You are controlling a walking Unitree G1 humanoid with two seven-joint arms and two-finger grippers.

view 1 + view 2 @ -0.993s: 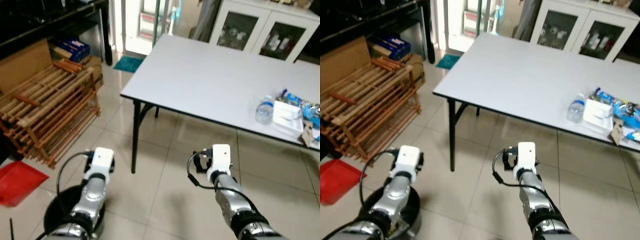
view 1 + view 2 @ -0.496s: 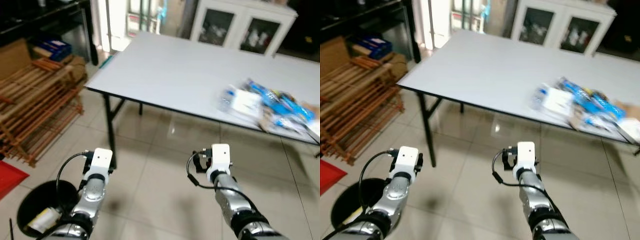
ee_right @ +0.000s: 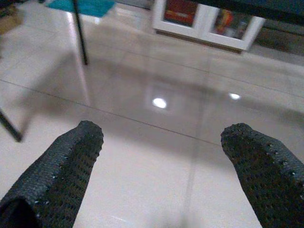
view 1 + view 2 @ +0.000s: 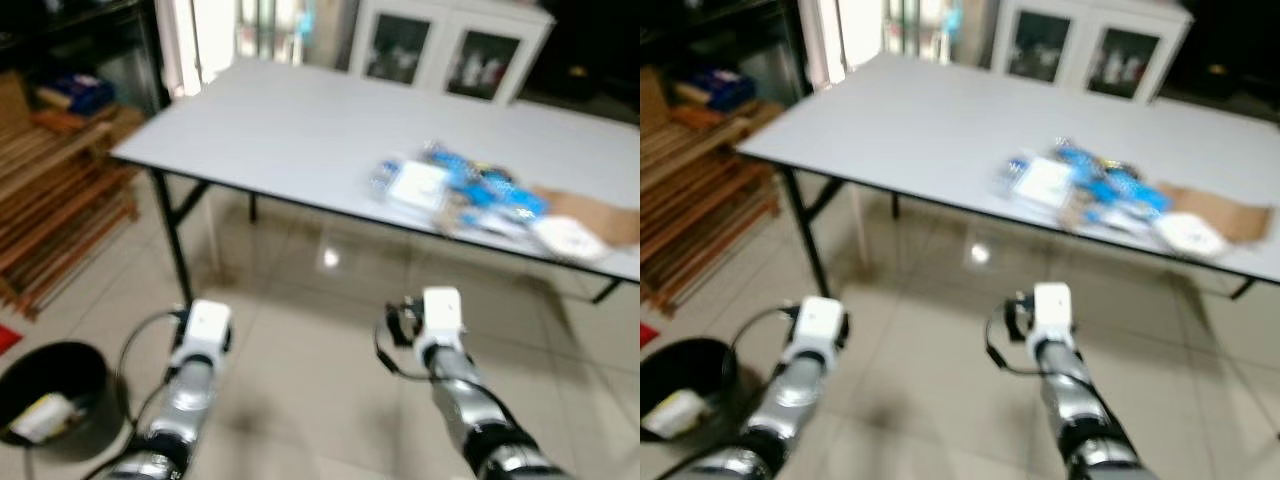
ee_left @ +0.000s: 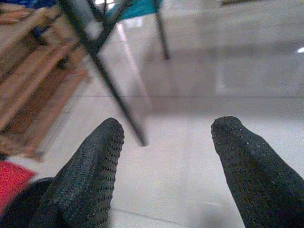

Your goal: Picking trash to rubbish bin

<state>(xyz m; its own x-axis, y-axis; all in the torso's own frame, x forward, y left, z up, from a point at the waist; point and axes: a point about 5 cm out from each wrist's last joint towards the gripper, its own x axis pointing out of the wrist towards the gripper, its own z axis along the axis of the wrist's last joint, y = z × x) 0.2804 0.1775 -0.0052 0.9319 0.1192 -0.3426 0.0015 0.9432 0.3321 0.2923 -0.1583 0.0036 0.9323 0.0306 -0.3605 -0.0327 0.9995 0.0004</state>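
Trash (image 4: 478, 195) piled on white table (image 4: 270, 130); tiled floor (image 4: 310, 400) below

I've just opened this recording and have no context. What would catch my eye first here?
The heap of blue and white wrappers with a plastic bottle on the long white table ahead stands out most. On the floor to the robot's left sits a black bin with a piece of trash inside. Both tools, left and right, are open and empty above the tiled floor.
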